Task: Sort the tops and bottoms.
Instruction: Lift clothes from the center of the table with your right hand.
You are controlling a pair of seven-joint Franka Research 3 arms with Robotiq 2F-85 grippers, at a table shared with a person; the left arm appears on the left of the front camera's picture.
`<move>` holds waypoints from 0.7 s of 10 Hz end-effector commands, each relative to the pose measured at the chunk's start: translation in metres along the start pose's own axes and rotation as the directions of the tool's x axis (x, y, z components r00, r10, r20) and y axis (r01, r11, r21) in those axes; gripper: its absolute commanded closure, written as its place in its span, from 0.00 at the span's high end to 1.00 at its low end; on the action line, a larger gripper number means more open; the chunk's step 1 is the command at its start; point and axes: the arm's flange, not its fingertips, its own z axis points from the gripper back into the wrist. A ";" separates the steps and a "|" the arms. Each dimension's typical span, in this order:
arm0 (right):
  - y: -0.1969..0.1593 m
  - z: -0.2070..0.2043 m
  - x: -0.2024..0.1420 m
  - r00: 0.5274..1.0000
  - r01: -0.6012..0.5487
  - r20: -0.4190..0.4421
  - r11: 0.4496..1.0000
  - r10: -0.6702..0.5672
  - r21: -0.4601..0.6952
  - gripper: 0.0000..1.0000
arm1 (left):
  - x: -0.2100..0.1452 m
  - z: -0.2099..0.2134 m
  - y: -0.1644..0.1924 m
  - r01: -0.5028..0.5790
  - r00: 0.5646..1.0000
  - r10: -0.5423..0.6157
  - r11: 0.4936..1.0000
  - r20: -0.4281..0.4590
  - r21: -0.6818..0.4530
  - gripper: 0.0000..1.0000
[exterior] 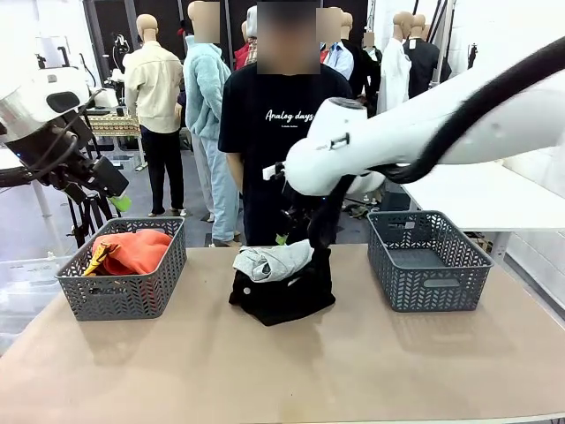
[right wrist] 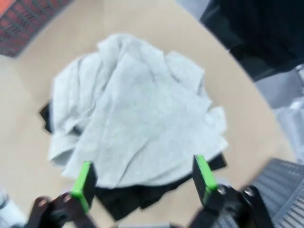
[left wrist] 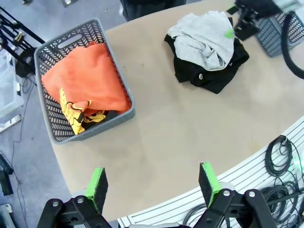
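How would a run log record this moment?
left fingers: open, raised | right fingers: open over grey top | grey top: atop black bottoms | orange top: in left basket

The black bottoms (left wrist: pixel 209 78) are largely covered by the pale grey top (left wrist: pixel 204 40); their number cannot be told. The right wrist view is blurred, its grey basket (right wrist: pixel 285 190) cut off at the corner. From the front, the right gripper (exterior: pixel 298 231) is barely distinguished against the black T-shirt (exterior: pixel 265 150).

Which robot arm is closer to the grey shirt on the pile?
Right. The right gripper hangs close above the grey top. The left gripper is far off, up near the basket holding the orange top.
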 end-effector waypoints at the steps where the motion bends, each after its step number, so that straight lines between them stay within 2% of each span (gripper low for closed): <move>1: 0.018 0.022 -0.021 0.998 0.000 0.060 1.000 0.001 -0.016 1.00 | 0.002 0.001 0.001 -0.003 1.000 0.003 1.000 0.002 0.000 1.00; 4: 0.018 0.022 -0.021 0.998 0.000 0.060 1.000 0.001 -0.016 1.00 | 0.002 0.001 0.001 -0.003 1.000 0.003 1.000 0.002 0.000 1.00; 5: 0.008 0.014 0.003 0.999 -0.013 0.033 1.000 0.014 -0.004 1.00 | 0.002 0.001 0.001 -0.003 1.000 0.003 1.000 0.002 0.000 1.00; 7: 0.022 0.007 0.015 0.999 -0.021 -0.033 0.999 0.020 -0.048 1.00 | 0.002 0.001 0.001 -0.003 1.000 0.003 1.000 0.002 0.000 1.00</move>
